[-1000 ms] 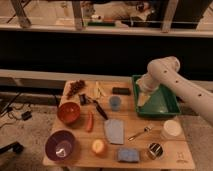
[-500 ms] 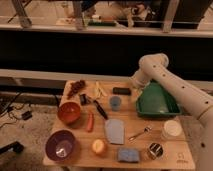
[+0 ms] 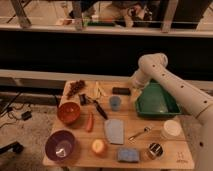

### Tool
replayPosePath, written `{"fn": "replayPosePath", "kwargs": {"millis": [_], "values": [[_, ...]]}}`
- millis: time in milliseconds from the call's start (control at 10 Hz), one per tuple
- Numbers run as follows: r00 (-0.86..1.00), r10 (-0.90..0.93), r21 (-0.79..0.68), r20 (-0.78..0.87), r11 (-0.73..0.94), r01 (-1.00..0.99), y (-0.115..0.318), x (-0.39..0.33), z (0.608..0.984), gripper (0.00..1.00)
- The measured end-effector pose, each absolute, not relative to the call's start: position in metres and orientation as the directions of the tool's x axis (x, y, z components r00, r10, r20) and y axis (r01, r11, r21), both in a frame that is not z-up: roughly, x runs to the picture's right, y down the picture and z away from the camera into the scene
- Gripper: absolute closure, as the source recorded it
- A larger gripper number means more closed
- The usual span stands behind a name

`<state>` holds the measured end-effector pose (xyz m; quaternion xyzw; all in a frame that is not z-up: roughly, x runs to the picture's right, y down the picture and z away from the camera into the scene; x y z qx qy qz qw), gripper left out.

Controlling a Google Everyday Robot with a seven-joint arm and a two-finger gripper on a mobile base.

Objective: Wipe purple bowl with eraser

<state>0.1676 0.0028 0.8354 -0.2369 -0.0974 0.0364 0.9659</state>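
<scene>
One gripper: over the far side of the table, jaws spread wide, holding nothing.
Eraser: flat on the table, just beside the gripper, camera-left of it.
Purple bowl: well apart from the gripper, at the near camera-left corner.
Orange bowl: between gripper and purple bowl.
Green tray: just beside the gripper, camera-right.
</scene>
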Motion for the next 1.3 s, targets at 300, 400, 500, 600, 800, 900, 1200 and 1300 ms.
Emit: {"fn": "replayPosePath", "kwargs": {"millis": [300,400,500,600,800,900,1200,1300], "values": [[0.981,0.088,-0.401,0.170,0.916,-0.013,-0.002,0.145,0.839,0.20],[0.980,0.077,-0.387,0.183,0.922,0.000,-0.007,0.131,0.842,0.20],[0.979,0.076,-0.380,0.189,0.925,0.001,-0.010,0.126,0.843,0.20],[0.979,0.072,-0.368,0.192,0.930,0.004,-0.014,0.126,0.846,0.20],[0.976,0.063,-0.359,0.210,0.933,0.017,-0.020,0.114,0.850,0.20],[0.973,0.062,-0.357,0.221,0.934,0.021,-0.023,0.108,0.853,0.20],[0.968,0.069,-0.361,0.239,0.932,0.023,-0.028,0.100,0.868,0.20],[0.966,0.071,-0.366,0.247,0.930,0.025,-0.028,0.096,0.874,0.20]]}}
